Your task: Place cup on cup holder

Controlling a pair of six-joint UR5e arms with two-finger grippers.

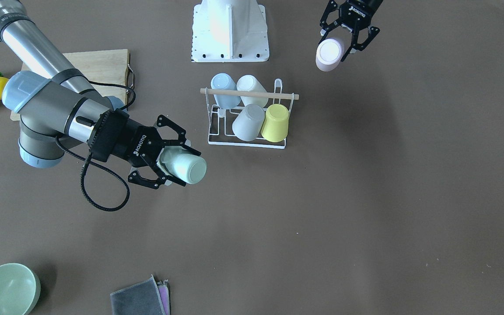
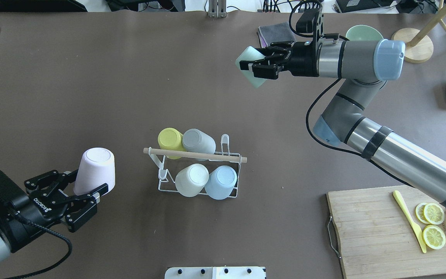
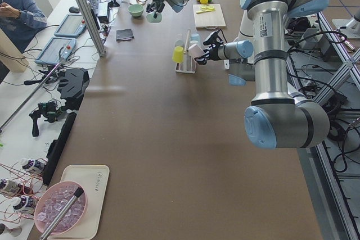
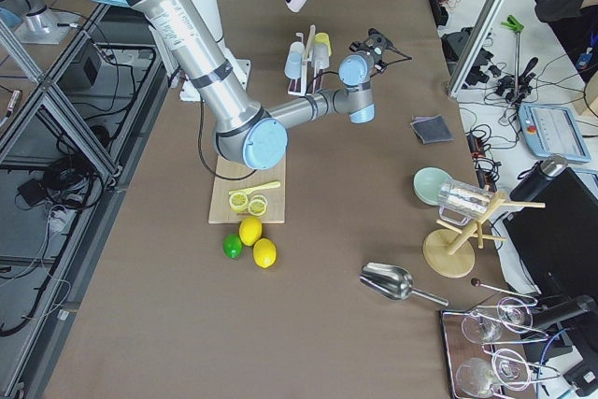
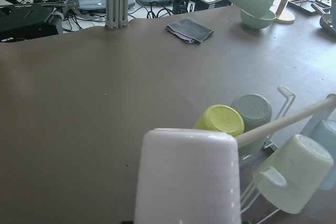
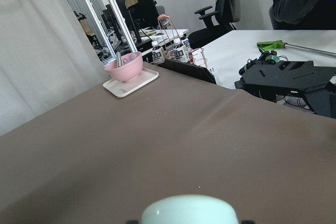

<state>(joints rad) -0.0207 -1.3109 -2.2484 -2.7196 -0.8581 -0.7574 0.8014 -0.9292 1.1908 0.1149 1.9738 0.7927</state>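
Cup holder (image 2: 225, 142), white wire, wooden rod (image 2: 229, 157) on top

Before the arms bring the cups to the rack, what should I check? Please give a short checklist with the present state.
1. Pink cup held in left jaws: ok.
2. Green cup held in right jaws: ok.
3. Rack stands upright: ok.
4. Free prong on rack: ok, one at each end.
5. Pink cup's mouth open for a prong: cannot tell, jaws hide it.
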